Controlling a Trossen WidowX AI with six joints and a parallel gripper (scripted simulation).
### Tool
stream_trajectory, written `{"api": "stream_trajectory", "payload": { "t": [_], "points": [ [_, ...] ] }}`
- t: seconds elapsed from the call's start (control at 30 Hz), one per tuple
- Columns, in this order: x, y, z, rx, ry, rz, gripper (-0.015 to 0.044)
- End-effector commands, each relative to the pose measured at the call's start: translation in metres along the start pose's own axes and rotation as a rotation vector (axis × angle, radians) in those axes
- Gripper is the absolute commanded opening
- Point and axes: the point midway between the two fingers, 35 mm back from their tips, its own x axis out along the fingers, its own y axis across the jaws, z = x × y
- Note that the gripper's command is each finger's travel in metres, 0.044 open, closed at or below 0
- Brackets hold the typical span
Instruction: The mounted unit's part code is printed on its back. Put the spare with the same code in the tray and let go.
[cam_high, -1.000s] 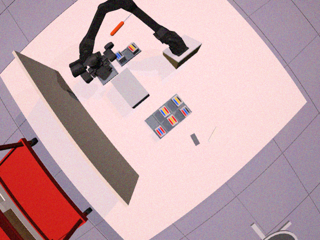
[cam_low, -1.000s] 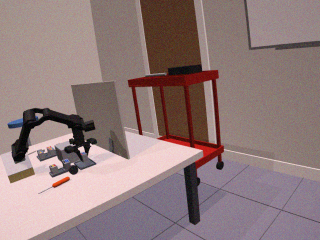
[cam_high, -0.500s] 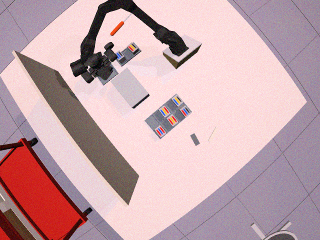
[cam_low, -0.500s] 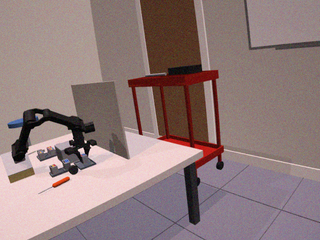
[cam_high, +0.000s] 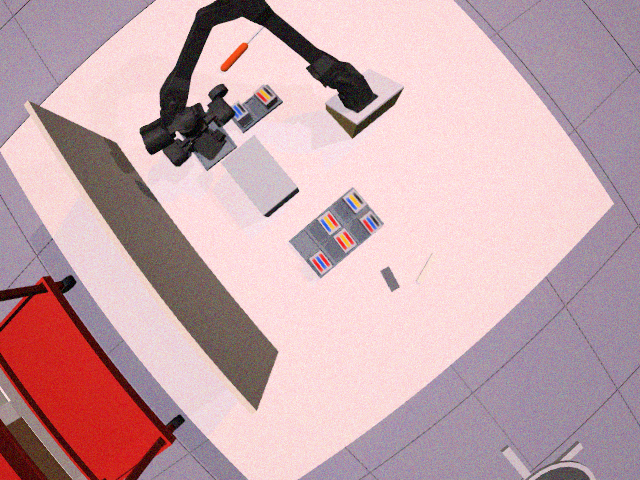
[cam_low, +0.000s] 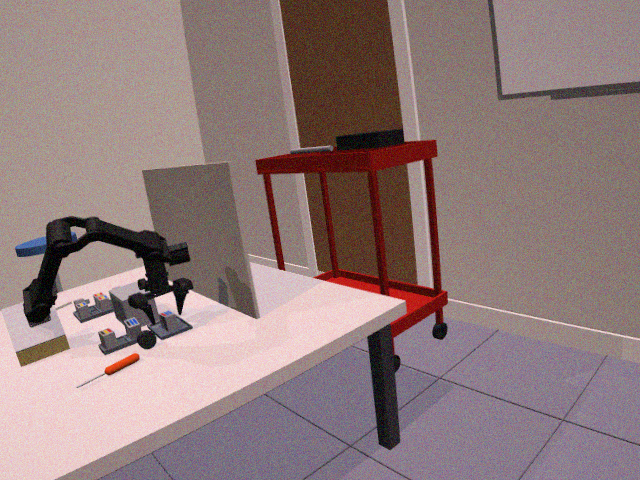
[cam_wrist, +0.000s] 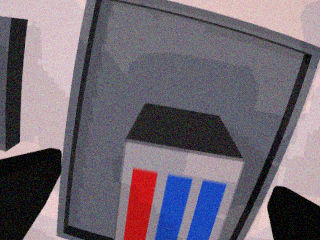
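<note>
A grey spare (cam_wrist: 176, 207) (cam_low: 166, 316) with one red and two blue stripes stands in the shallow grey tray (cam_wrist: 187, 60) (cam_low: 180, 326) (cam_high: 217, 155). My gripper (cam_wrist: 167, 180) (cam_low: 165, 305) (cam_high: 199, 139) is open, with a finger on each side of the spare and a gap to both. In the overhead view the gripper hides the spare. The mounted unit (cam_high: 261, 175) (cam_low: 124, 302), a plain grey box, stands right beside the tray. A rack (cam_high: 336, 232) holds several striped spares further out on the table.
A small holder (cam_high: 255, 105) (cam_low: 120, 337) with two striped spares lies near the tray. A tall grey panel (cam_high: 155, 248) (cam_low: 201, 232) stands behind the tray. An orange screwdriver (cam_high: 234, 56) (cam_low: 121, 364), the arm's base block (cam_high: 367, 103) and a red cart (cam_low: 361, 155) are around.
</note>
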Motion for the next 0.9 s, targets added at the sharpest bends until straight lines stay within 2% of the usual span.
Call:
{"api": "stream_trajectory", "payload": {
  "t": [0.0,0.1,0.17,0.87],
  "points": [
    [-0.040,-0.006,0.001,0.002,-0.006,-0.010,0.0440],
    [-0.091,-0.001,0.002,-0.001,-0.007,-0.009,0.0440],
    [-0.103,0.001,0.001,-0.002,-0.005,-0.009,0.0440],
    [-0.099,-0.002,0.004,-0.009,-0.013,-0.023,0.0440]
  ]
}}
